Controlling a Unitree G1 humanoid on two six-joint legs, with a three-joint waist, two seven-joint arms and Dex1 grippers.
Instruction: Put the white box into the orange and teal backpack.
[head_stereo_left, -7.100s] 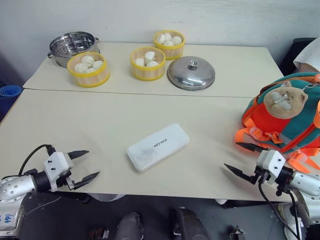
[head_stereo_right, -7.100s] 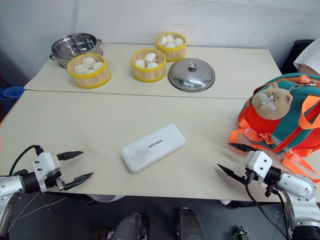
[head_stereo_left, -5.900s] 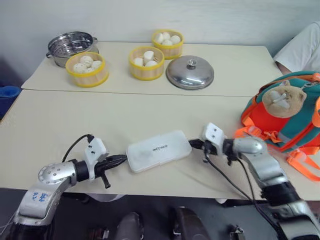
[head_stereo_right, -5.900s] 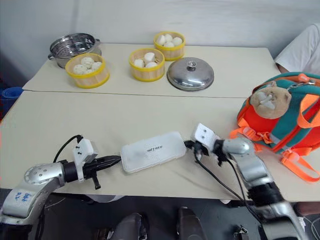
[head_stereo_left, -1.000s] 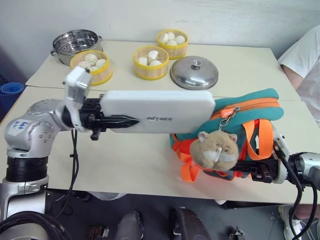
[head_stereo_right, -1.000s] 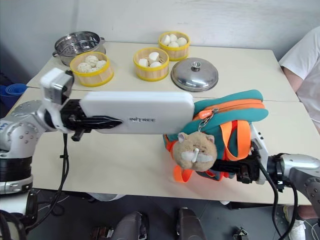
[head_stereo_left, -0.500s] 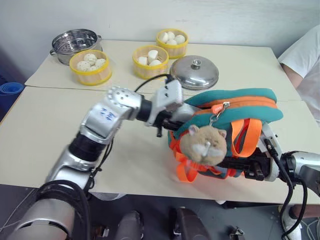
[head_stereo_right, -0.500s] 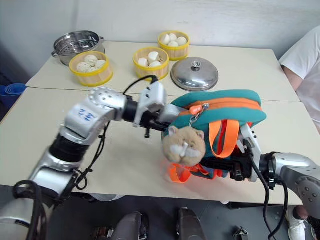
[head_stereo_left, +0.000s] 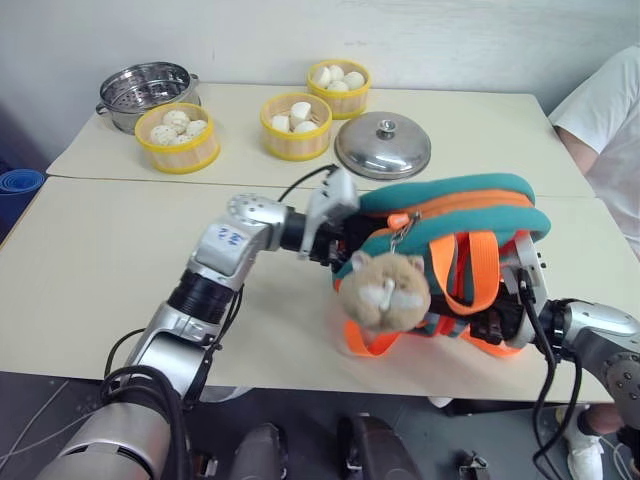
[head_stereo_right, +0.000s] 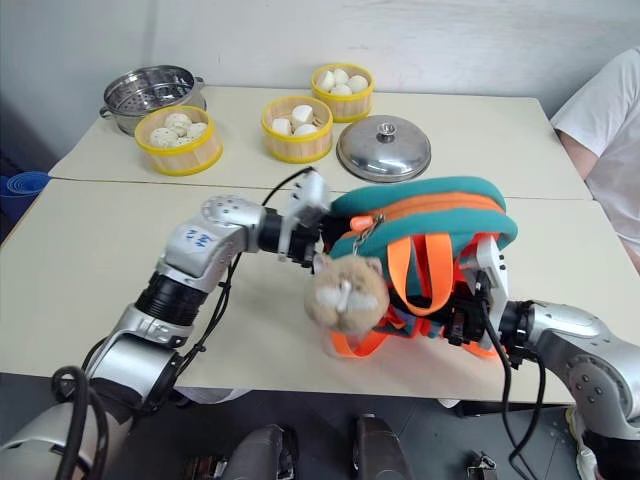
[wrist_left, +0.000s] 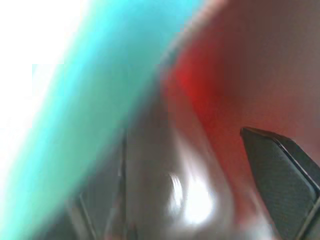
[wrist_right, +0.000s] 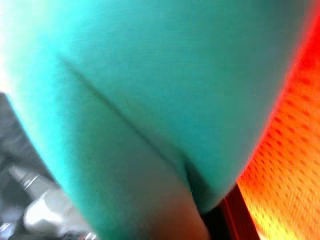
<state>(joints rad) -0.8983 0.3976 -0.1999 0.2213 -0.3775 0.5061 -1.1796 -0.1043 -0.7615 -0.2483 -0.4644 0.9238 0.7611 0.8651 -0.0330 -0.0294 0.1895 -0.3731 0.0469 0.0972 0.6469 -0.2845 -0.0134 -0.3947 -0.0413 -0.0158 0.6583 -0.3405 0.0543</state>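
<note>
The orange and teal backpack (head_stereo_left: 450, 225) is shown raised above the cream counter (head_stereo_left: 90, 260), its tan plush animal head (head_stereo_left: 384, 288) dangling at the front. The left gripper (head_stereo_left: 345, 250) is reached into the backpack's open side; how far its fingers (wrist_left: 280, 177) are spread cannot be told, and the white box is hidden from view. The right gripper (head_stereo_left: 505, 322) is pressed against the backpack's lower orange side, its fingers closed on the fabric. Three steamer baskets of buns (head_stereo_left: 176, 135), a steel pot (head_stereo_left: 145, 90) and a steel lid (head_stereo_left: 382, 146) are set on the far counter. A person's white sleeve (head_stereo_left: 605, 110) is seen at the right edge.
</note>
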